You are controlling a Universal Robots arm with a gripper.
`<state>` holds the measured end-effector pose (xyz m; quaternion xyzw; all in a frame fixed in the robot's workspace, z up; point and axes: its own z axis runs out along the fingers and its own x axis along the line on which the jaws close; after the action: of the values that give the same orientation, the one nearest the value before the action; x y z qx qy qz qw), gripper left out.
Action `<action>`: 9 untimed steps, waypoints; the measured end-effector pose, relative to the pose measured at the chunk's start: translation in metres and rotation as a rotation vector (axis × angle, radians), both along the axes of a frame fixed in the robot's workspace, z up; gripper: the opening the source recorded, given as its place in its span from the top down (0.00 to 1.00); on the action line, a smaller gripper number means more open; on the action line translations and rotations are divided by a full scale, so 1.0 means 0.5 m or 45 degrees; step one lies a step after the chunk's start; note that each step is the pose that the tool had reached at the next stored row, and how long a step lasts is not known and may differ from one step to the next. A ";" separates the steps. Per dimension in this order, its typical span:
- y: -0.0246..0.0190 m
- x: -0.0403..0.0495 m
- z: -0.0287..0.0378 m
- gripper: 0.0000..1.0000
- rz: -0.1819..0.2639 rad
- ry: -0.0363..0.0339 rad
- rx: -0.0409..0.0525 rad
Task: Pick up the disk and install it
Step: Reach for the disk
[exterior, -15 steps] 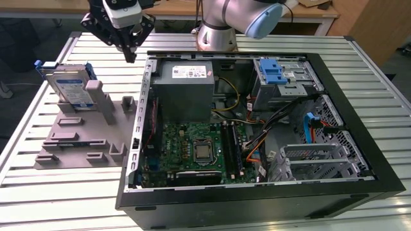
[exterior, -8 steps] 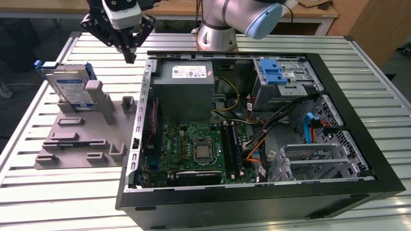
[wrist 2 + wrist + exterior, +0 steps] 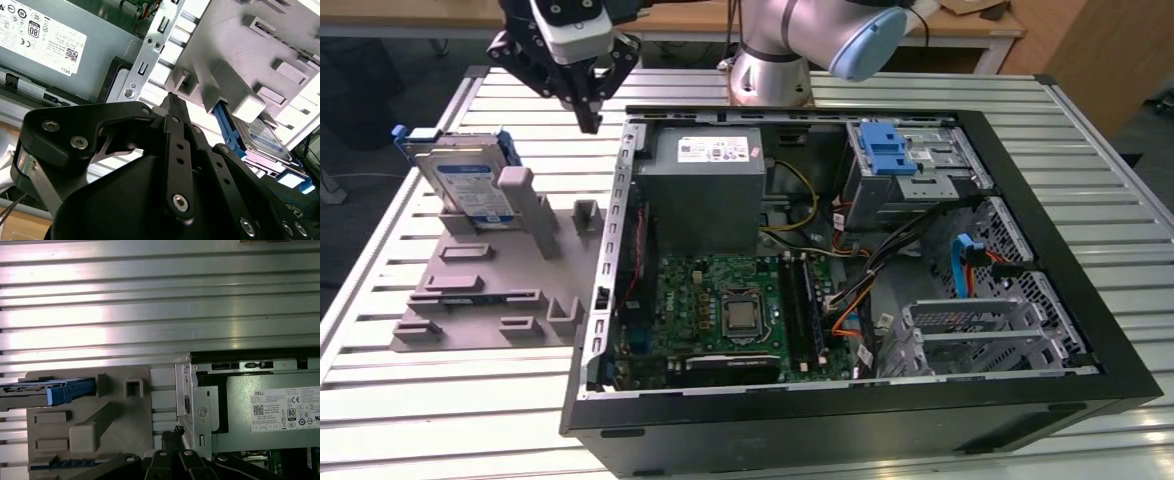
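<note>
Disk [image 3: 464, 182] stands upright in the grey holder [image 3: 494, 300] at the exterior view's left, on the counter [image 3: 454, 420], untouched. Hand [image 3: 591, 124] is closed and empty, hovering between the holder and the open computer case [image 3: 854, 425]. Pick and install are both left.

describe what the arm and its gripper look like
The arm is a smooth silver-grey metal tube with a rounded light blue joint cap. Its gripper has a white-and-grey body framed by black linkage bars that taper to slim black fingers, fastened with silver bolt heads.
</note>
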<state>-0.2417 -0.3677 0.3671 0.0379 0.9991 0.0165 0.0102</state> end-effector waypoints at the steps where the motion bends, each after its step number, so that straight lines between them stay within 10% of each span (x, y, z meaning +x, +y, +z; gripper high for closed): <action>1: 0.0000 0.000 0.000 0.89 0.000 0.0001 0.000; 9: 0.0000 -0.002 -0.004 0.89 0.000 0.0022 0.000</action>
<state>-0.2428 -0.3677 0.3653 0.0379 0.9991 0.0165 0.0094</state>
